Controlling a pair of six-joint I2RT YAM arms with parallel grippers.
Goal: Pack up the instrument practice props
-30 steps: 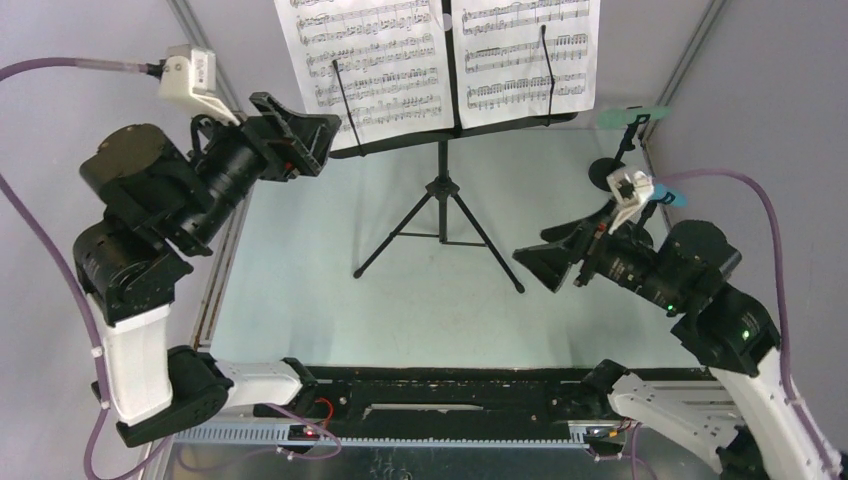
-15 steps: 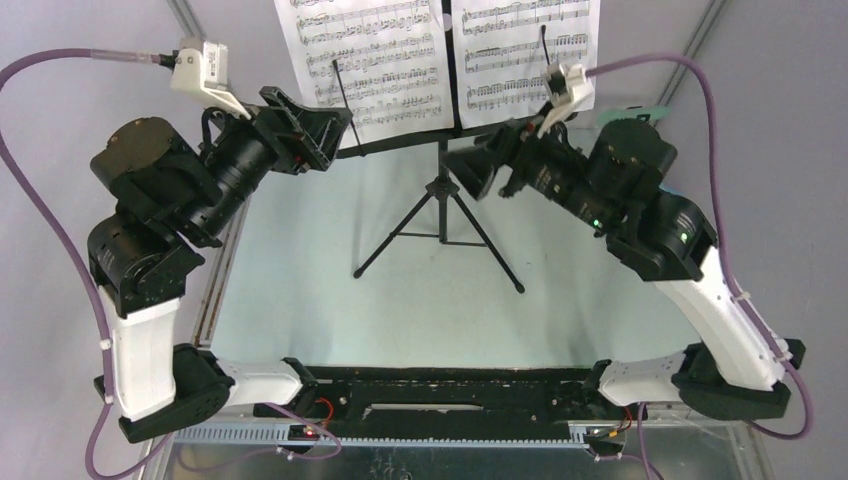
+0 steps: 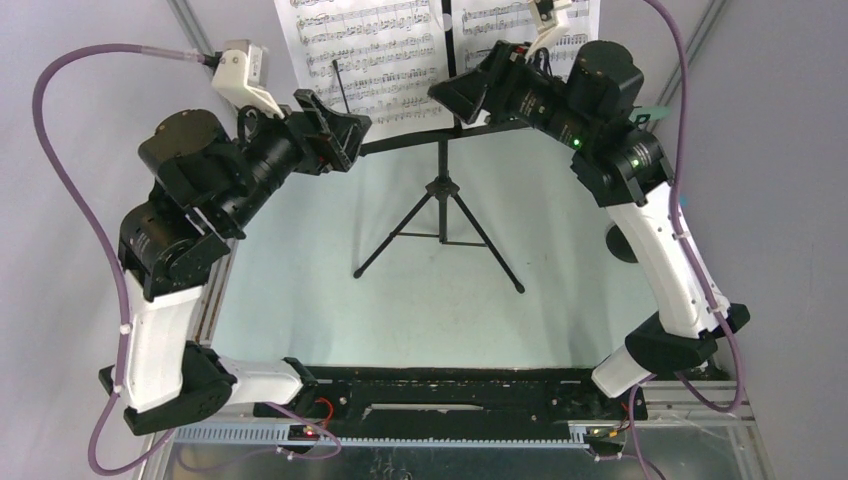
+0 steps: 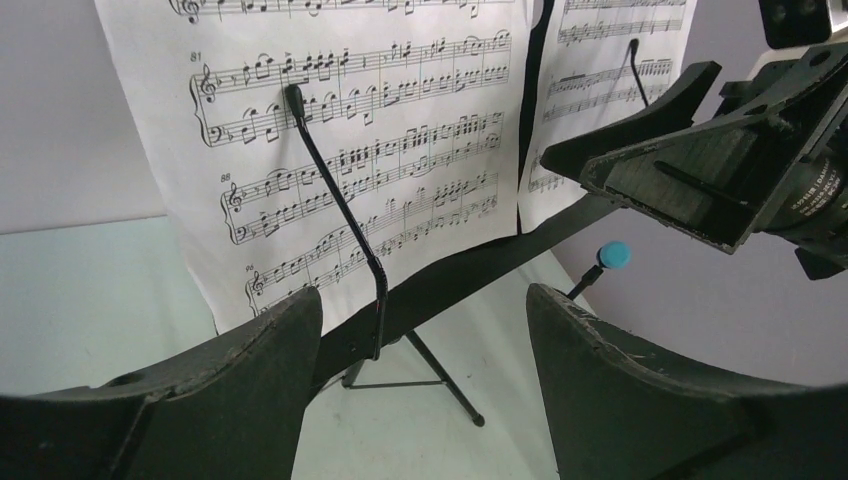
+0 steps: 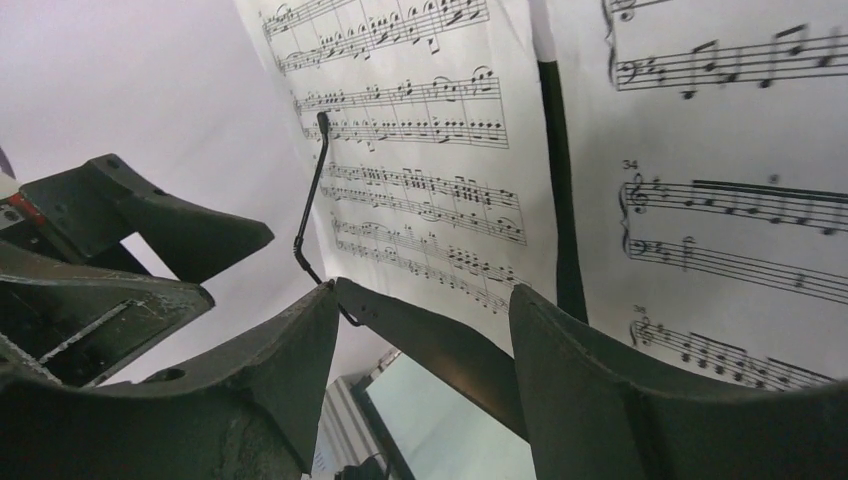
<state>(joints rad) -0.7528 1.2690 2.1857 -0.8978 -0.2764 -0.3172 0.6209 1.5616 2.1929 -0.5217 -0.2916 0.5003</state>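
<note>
Sheet music (image 3: pixel 372 55) stood between left hand (image 3: pixel 338 135) and right hand (image 3: pixel 447 94), both spread; the right had just risen, so page removal seemed next.

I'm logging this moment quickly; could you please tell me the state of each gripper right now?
Left gripper: open, holding nothing, in front of a sheet-music page.
Right gripper: open, holding nothing, close to the music rack.

- Pale green tabletop (image 3: pixel 300 290) across the middle of the top view, evenly lit, with soft shadows.
- Plain grey walls at far left (image 3: pixel 30 300) and far right (image 3: pixel 790 120).
- Slanted metal posts at upper left (image 3: pixel 185 18) and upper right (image 3: pixel 712 12).
- Black rail (image 3: pixel 450 390) along the lower edge, above bare metal.
</note>
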